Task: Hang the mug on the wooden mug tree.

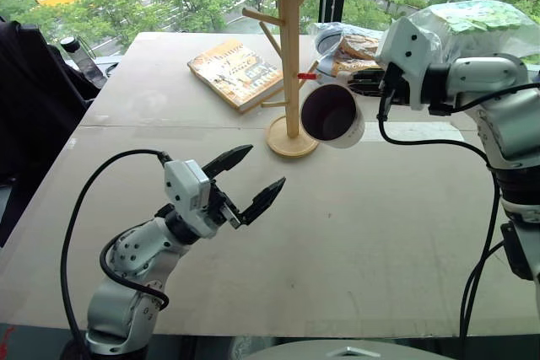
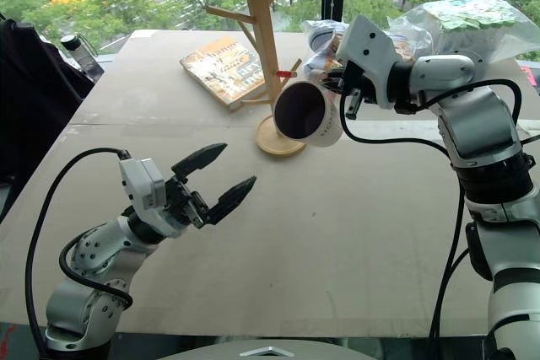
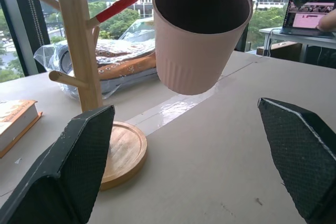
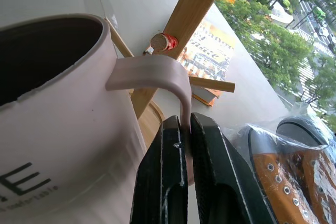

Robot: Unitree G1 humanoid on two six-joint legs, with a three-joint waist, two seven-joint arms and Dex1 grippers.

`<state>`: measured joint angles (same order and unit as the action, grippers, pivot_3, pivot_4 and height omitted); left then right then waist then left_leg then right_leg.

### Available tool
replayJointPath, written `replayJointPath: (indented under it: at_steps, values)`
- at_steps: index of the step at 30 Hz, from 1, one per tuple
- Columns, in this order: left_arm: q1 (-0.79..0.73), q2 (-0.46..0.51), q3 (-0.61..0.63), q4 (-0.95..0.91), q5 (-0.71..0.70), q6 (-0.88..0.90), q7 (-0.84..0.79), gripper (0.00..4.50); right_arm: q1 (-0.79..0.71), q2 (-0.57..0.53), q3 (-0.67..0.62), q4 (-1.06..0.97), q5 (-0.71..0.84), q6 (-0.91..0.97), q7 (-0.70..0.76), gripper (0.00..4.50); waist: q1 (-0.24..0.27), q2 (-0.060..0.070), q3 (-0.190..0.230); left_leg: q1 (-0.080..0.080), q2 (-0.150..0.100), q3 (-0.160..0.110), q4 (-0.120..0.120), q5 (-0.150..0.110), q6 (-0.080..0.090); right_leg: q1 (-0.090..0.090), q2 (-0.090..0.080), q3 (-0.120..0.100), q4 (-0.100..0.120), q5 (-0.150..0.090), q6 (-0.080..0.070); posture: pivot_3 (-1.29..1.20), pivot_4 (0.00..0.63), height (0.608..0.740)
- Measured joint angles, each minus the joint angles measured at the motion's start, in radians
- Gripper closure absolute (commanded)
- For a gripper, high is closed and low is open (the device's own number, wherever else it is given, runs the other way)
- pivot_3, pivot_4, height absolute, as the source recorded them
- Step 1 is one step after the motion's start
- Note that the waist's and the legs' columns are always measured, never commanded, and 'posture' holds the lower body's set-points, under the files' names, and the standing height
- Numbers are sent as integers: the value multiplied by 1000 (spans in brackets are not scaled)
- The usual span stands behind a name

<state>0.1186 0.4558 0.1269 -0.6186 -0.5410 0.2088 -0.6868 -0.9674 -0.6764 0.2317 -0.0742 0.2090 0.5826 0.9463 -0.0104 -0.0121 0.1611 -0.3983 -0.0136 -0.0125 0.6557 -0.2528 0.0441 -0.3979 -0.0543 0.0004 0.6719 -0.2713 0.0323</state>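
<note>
A: Just right of the wooden mug tree (image 1: 290, 65), above the table (image 1: 354, 233): white mug (image 1: 334, 117), dark maroon inside, clamped by its handle in the right gripper (image 4: 185, 145).

B: Left gripper (image 1: 256, 181)?

A: Spread apart, holding nothing, nearer.

one mug (image 1: 333, 115), one wooden mug tree (image 1: 290, 65), one book (image 1: 235, 72), one bottle (image 1: 82, 58), two claws: left claw (image 1: 255, 179), right claw (image 1: 361, 83).

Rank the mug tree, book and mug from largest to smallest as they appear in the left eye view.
1. Mug tree, tallest.
2. Book.
3. Mug, though it looks close to the book's size.
</note>
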Motion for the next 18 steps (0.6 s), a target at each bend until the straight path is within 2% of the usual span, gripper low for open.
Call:
replayJointPath:
  at_steps: [7, 18]
  values:
    - [-4, 0, 16, 0, -12, -10, 1, 0, -114, 42, 66, 48, -73, 18, 4, 4423, -1, 0, 0, 0, 0, 0, -1, 0, 0, -1, 0, 0, -1, 0, 0, 0, 150, 740]
    - [-6, -7, 16, 0, -12, -23, 6, 0, -171, 87, 126, 116, -166, -30, 22, 4423, -2, 1, 0, -3, 0, 0, -3, 0, 0, -4, 0, 0, -2, 0, 0, 0, 150, 740]
